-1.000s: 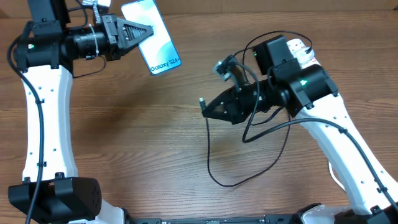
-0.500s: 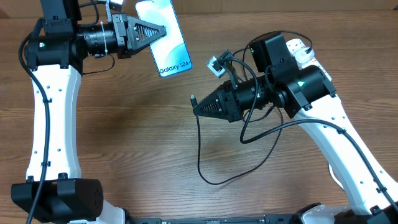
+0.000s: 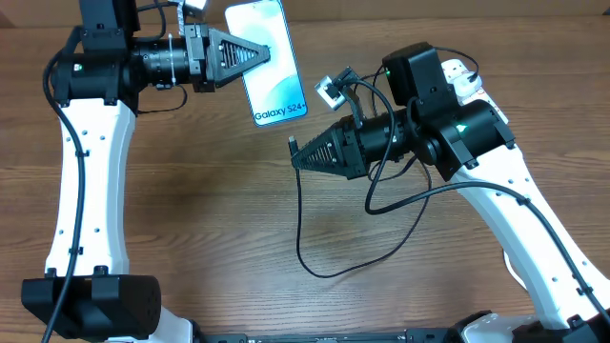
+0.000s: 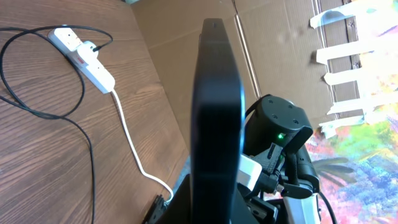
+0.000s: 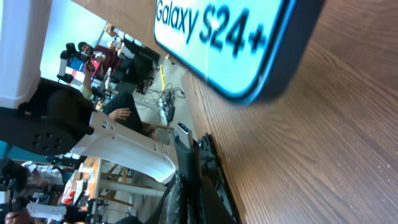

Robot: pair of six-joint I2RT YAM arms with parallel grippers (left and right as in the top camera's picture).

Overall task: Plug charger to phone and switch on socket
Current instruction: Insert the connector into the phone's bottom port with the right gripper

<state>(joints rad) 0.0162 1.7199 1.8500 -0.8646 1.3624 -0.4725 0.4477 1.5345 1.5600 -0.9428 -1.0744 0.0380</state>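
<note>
Phone [image 3: 272, 59] held aloft, clamped by left gripper [image 3: 255, 53]. Charger [image 3: 301, 229] tip pinched in right gripper [image 3: 297, 155], near phone's lower end, not yet inserted. Socket [image 4: 84, 56] well apart; switching judged pending.

The phone [image 3: 270, 63] sits just behind the charger [image 3: 294, 146] tip, the socket [image 3: 464, 84] right of both.

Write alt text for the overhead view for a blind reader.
Over a wooden table, the left gripper holds a lit phone. The right gripper holds the charger tip close to it, cable trailing below.
</note>
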